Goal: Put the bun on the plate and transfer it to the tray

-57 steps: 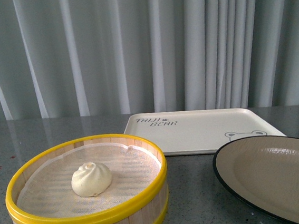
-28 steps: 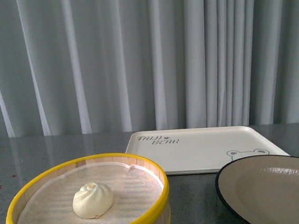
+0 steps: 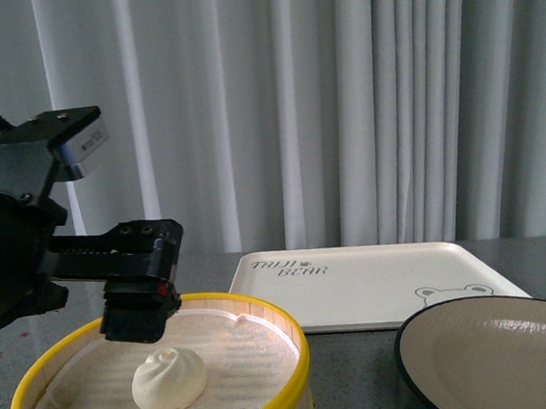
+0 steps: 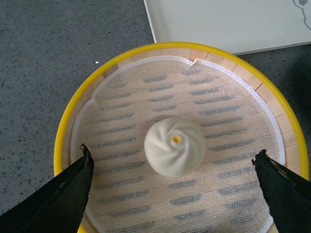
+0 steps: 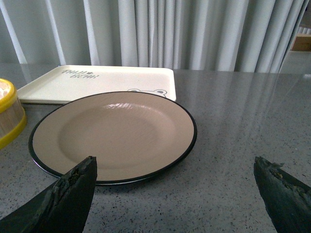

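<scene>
The cream-white bun (image 3: 169, 380) with a swirl top lies on the cloth liner inside the yellow-rimmed steamer basket (image 3: 264, 316); it also shows in the left wrist view (image 4: 174, 146). My left gripper (image 4: 174, 162) is open and hangs above the basket with the bun centred between its fingers; in the front view the gripper (image 3: 139, 319) is just over the bun. The tan plate (image 3: 504, 342) with a black rim lies at the right, also in the right wrist view (image 5: 114, 133). The tray (image 3: 367, 278) lies behind it. My right gripper (image 5: 176, 167) is open and empty, low before the plate.
Grey speckled tabletop (image 5: 233, 145) carries everything. White pleated curtains (image 3: 340, 101) close the back. The basket's edge (image 5: 9, 116) shows left of the plate in the right wrist view.
My left arm has come into the front view from the left and now hangs over the basket. The view has also shifted, so the objects sit lower in the frame.
</scene>
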You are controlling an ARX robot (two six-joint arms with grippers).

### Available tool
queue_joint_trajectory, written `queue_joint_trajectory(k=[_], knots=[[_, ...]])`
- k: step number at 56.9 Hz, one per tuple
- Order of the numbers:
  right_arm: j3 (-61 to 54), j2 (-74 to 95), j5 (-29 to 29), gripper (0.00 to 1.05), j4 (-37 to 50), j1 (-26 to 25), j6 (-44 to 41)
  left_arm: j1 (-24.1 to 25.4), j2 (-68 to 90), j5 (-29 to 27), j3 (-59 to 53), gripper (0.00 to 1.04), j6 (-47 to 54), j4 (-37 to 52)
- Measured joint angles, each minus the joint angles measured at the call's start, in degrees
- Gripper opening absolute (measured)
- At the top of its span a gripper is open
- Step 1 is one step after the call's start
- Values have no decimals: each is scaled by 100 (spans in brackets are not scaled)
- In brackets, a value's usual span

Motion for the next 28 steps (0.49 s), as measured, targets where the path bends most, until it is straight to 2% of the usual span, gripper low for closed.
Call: queue_joint_trajectory(k=[11, 28], knots=[[0, 0, 0, 96, 0, 0, 0, -212, 472, -487, 573, 98, 24, -214], [0, 0, -2, 96, 0, 0, 0, -282, 837, -772, 743, 98, -31, -466]])
